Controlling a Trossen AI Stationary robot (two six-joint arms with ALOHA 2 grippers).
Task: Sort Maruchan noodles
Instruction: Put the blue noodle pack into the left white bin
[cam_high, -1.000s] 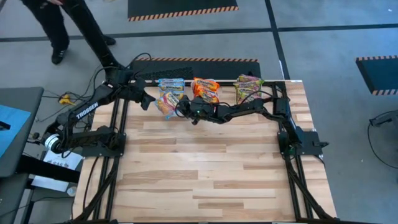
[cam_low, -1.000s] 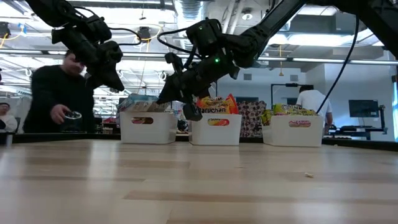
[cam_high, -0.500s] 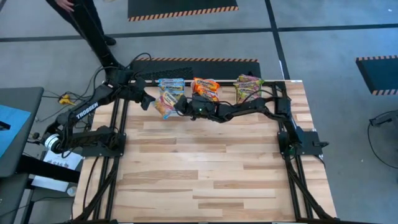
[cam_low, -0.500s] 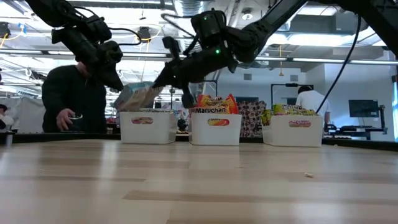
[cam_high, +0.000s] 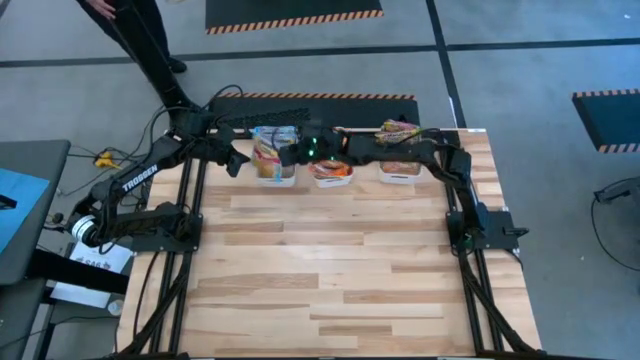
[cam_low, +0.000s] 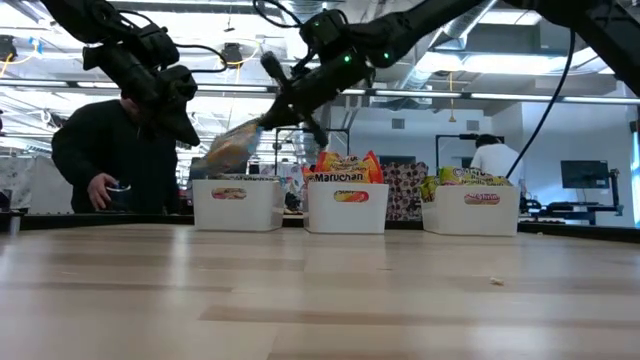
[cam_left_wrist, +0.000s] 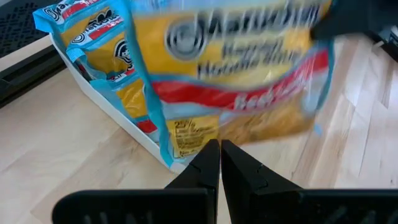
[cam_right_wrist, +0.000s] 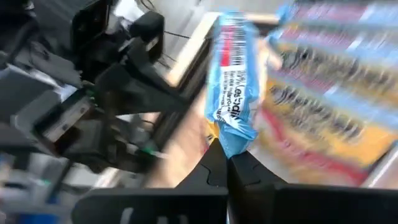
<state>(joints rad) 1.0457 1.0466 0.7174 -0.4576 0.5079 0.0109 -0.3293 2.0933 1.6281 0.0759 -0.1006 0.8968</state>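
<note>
Maruchan noodles fill three white bins (cam_low: 237, 203) at the bench's (cam_high: 340, 270) far edge; above the left bin the right hand (cam_low: 268, 118) pinches a blue-edged packet (cam_low: 230, 147). Left hand (cam_low: 187, 128) hovers beside, fingers pressed together.

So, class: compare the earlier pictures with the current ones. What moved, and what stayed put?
The right gripper, shut on a blue-trimmed noodle packet, has risen and lifted the packet above the left white bin. The left gripper stayed beside that bin. The other two bins and their packets are unchanged.
</note>
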